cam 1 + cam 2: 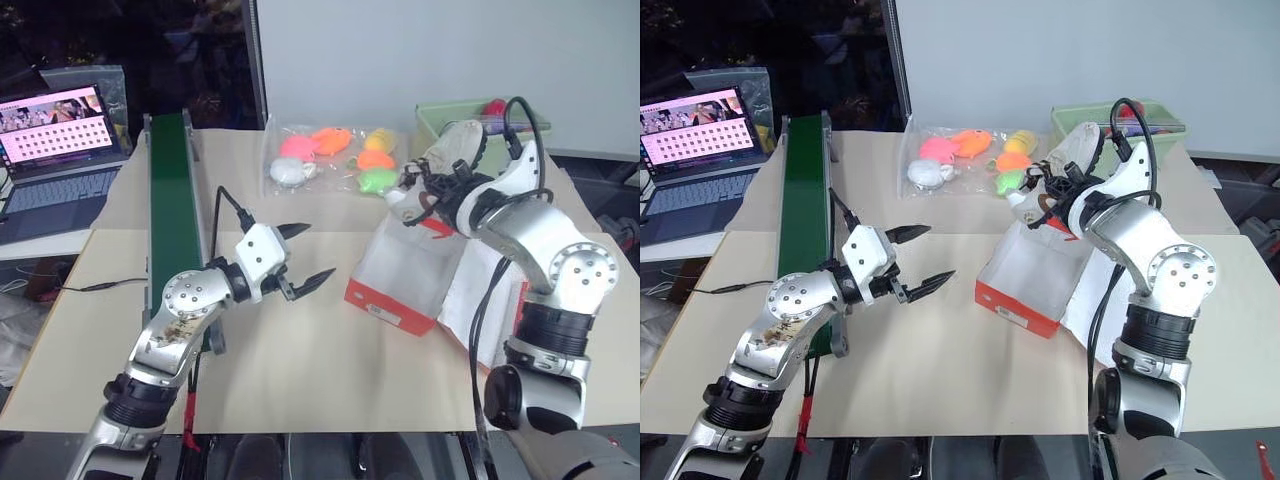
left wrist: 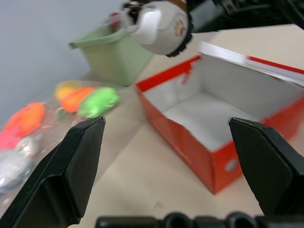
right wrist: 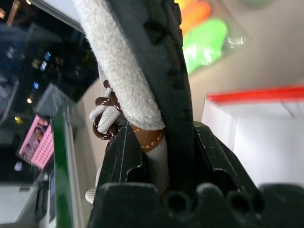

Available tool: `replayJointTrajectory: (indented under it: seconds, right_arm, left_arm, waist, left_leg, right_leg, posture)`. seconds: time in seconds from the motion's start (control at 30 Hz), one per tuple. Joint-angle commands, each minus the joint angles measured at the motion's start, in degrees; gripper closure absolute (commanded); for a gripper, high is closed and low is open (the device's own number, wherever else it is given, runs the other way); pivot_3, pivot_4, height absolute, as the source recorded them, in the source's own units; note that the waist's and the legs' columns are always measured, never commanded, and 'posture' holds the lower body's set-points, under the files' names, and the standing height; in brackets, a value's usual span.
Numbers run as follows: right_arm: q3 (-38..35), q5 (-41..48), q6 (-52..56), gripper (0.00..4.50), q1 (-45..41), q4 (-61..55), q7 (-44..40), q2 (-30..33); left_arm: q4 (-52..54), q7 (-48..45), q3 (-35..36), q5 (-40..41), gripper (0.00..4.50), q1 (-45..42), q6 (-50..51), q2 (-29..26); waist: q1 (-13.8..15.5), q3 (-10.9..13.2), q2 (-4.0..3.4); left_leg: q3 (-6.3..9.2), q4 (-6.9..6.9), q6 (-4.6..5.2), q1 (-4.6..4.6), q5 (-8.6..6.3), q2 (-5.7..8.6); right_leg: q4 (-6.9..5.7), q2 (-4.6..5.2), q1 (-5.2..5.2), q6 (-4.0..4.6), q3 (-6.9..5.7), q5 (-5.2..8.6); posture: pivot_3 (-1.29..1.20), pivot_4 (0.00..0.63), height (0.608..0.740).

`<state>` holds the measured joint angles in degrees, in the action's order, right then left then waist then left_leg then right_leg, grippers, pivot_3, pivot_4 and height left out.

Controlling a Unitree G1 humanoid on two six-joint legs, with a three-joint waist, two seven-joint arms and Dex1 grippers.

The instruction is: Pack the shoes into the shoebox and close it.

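Packing step in hand, first shoe by the look of it. Right gripper [image 1: 447, 187] clamped on one shoe [image 1: 445, 160], fingers [image 3: 209, 156] pinching the sole edge and upper, narrow gap, brown laces dangling beside them. Shoe held in the air, tilted, sole turned down and toward the right arm, hanging over the far end of the shoebox [image 1: 400, 275] at about 1 o'clock from the tabletop centre. No second shoe to be picked out in these views.

Shoebox open on the tabletop [image 1: 300, 370] at roughly 3 o'clock, orange-red walls, white inside, nothing lying in it yet; lid [image 2: 266, 64] folded back on the side away from the left arm. Just beyond, at 12 o'clock, a clear bag of bright soft toys [image 1: 335, 158]; at 1 to 2 o'clock, a pale green bin [image 1: 440, 120]. Green strip [image 1: 172, 200] running along the 9 o'clock side, laptop [image 1: 60, 150] beyond it at 10.

Left gripper [image 1: 300, 256] empty, fingers [image 2: 80, 161] spread wide, hovering level near the centre, pointed toward the box, well apart from it.

Next move, as a judgement: lowering the shoe lengthwise into the box, sole turned down. Fit likely snug, so alignment with the long side needed. Risk of laces snagging on the rim or the light box sliding.
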<state>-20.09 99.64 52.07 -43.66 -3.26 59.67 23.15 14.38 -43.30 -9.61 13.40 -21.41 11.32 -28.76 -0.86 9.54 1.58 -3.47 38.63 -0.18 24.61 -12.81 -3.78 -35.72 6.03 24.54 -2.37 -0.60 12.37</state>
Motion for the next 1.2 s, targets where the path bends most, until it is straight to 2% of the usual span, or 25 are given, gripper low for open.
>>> replayJointTrajectory:
  seconds: [0.03,0.13,0.2,0.5,0.7,0.87,0.93,0.97,1.03,1.1,1.13,1.17,1.2]
  right_arm:
    - [2.41,12.08,-1.21,3.65,0.19,-2.88,11.91,5.37]
    - [2.70,13.36,2.77,3.65,2.41,-1.83,14.52,8.73]
    - [2.51,13.36,5.38,3.65,5.15,-1.44,16.23,8.62]
    - [4.54,13.36,12.51,3.65,13.70,4.95,10.88,13.54]
    - [9.00,13.36,16.29,3.65,12.52,10.82,5.16,16.37]
    - [11.77,13.36,16.08,3.65,10.29,13.48,3.17,16.40]
    - [12.39,13.36,15.07,2.76,9.85,14.03,2.86,16.46]
    - [12.46,13.36,14.47,2.62,9.58,14.04,2.70,16.17]
    - [12.85,13.36,13.95,1.80,8.89,14.15,2.32,15.91]
    - [13.62,13.35,13.87,1.24,8.08,14.32,2.07,16.06]
    - [14.24,13.06,13.98,0.81,7.08,14.36,1.63,16.19]
    - [14.63,12.54,13.91,0.57,5.48,13.91,1.05,16.30]
    - [14.97,12.19,13.82,0.57,4.32,13.62,0.58,16.43]
  left_arm:
    - [-1.99,-3.46,-1.20,-0.59,0.05,-1.52,-4.87,0.36]
    - [-3.00,-4.83,-2.54,-0.20,0.05,-2.70,-5.87,2.16]
    - [-3.78,-5.86,-3.08,-0.19,0.05,-3.09,-6.62,3.00]
    - [-2.05,-5.53,-3.25,-0.77,0.05,-2.45,-5.69,4.69]
    - [-0.37,-4.90,-2.84,-1.01,0.05,-1.37,-4.80,4.57]
    - [0.91,-4.13,-2.44,-1.16,0.05,-0.68,-4.13,4.42]
    - [1.12,-3.85,-2.21,-1.20,0.00,-0.66,-3.93,4.35]
    - [1.14,-3.79,-2.13,-1.25,0.00,-0.61,-3.85,4.29]
    - [1.16,-3.74,-2.01,-1.27,0.00,-0.58,-3.71,4.21]
    - [1.09,-3.75,-1.92,-1.23,0.00,-0.62,-3.68,4.17]
    - [0.96,-3.73,-1.85,-1.15,0.00,-0.74,-3.63,4.20]
    - [0.70,-3.68,-1.82,-1.23,0.00,-0.92,-3.71,4.23]
    - [0.53,-3.64,-1.81,-1.30,0.00,-1.04,-3.77,4.25]
  waist:
    - [0.05,0.00,0.00]
    - [0.22,0.00,0.00]
    - [0.23,-0.01,0.01]
    - [0.08,-0.03,-0.04]
    - [-0.02,-0.03,-0.04]
    - [0.08,-0.03,-0.04]
    - [0.10,-0.03,-0.04]
    - [0.18,-0.03,-0.04]
    - [0.29,-0.03,-0.04]
    - [0.24,-0.03,-0.04]
    - [0.20,-0.03,-0.04]
    - [0.17,-0.03,-0.04]
    - [0.15,-0.03,-0.04]
  left_leg:
    - [0.00,0.02,0.00,0.00,0.00,0.01]
    - [0.01,0.02,0.01,0.02,-0.01,0.01]
    - [0.04,0.02,0.03,0.04,-0.02,0.02]
    - [0.03,0.06,0.09,0.03,-0.04,0.03]
    - [0.03,0.08,0.10,0.01,-0.05,0.03]
    - [0.03,0.10,0.11,0.02,-0.06,0.03]
    - [0.04,0.10,0.11,0.02,-0.06,0.03]
    - [0.04,0.10,0.11,0.02,-0.06,0.03]
    - [0.04,0.10,0.11,0.03,-0.06,0.03]
    - [0.04,0.10,0.11,0.04,-0.06,0.03]
    - [0.04,0.10,0.11,0.04,-0.06,0.03]
    - [0.04,0.10,0.11,0.04,-0.06,0.03]
    - [0.04,0.11,0.11,0.03,-0.06,0.03]
  right_leg:
    - [0.02,0.00,0.00,0.00,0.00,0.00]
    - [0.05,0.00,-0.01,0.00,0.02,0.01]
    - [0.06,0.00,-0.09,-0.02,0.02,0.01]
    - [0.12,0.00,-0.07,-0.05,0.09,0.03]
    - [0.15,-0.02,-0.10,-0.06,0.13,0.03]
    - [0.17,-0.02,-0.10,-0.06,0.14,0.03]
    - [0.18,-0.03,-0.10,-0.06,0.13,0.03]
    - [0.18,-0.03,-0.11,-0.06,0.14,0.03]
    - [0.20,-0.03,-0.11,-0.07,0.12,0.03]
    - [0.22,-0.03,-0.12,-0.07,0.12,0.03]
    - [0.23,-0.03,-0.13,-0.07,0.12,0.03]
    - [0.23,-0.03,-0.13,-0.07,0.12,0.03]
    - [0.22,-0.03,-0.12,-0.07,0.12,0.03]
  posture:
    - [0.00,0.150,0.729]
    - [0.00,0.150,0.729]
    - [0.00,0.150,0.729]
    - [0.00,0.150,0.729]
    - [0.00,0.150,0.729]
    - [0.00,0.150,0.729]
    - [0.00,0.150,0.729]
    - [0.00,0.150,0.729]
    - [0.00,0.150,0.729]
    - [0.00,0.150,0.729]
    - [0.00,0.150,0.729]
    - [0.00,0.150,0.729]
    - [0.00,0.150,0.729]
